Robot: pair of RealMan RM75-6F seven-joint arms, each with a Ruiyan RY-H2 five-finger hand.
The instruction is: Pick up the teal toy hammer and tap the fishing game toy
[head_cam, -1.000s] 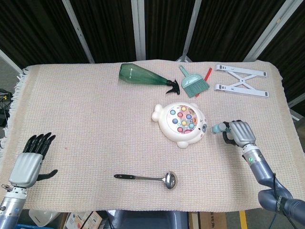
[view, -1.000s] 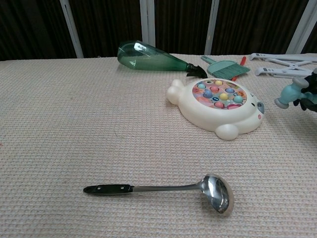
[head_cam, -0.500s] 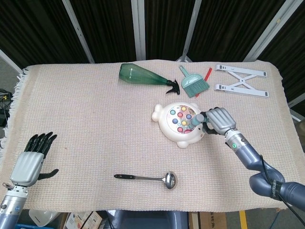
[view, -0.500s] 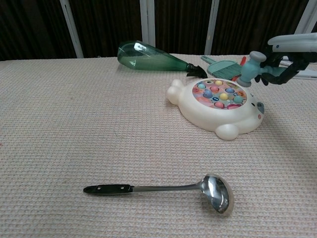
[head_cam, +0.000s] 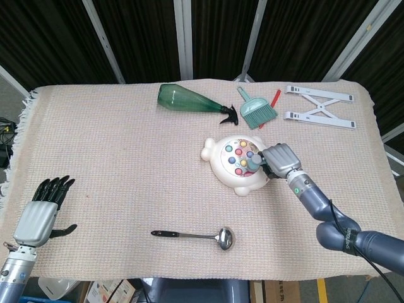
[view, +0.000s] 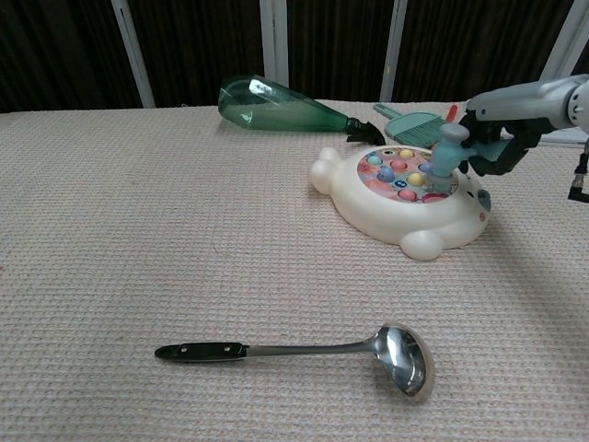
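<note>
The white fish-shaped fishing game toy (head_cam: 228, 166) (view: 386, 207) lies right of the table's middle, with coloured pieces in its round top. My right hand (head_cam: 281, 161) (view: 497, 143) grips the teal toy hammer (head_cam: 254, 161) (view: 445, 152) just right of the toy. The hammer's head is down on the toy's right part of the coloured top. My left hand (head_cam: 43, 211) is held open above the table's near left edge, far from both, seen only in the head view.
A green spray bottle (head_cam: 189, 101) lies on its side at the back. A teal dustpan (head_cam: 255, 108) and a white folding stand (head_cam: 319, 107) are at the back right. A metal ladle (head_cam: 196, 236) (view: 304, 352) lies near the front edge.
My right hand has carried the hammer left from the table's right side to over the toy, then lowered its head onto the coloured top. The left hand has stayed still.
</note>
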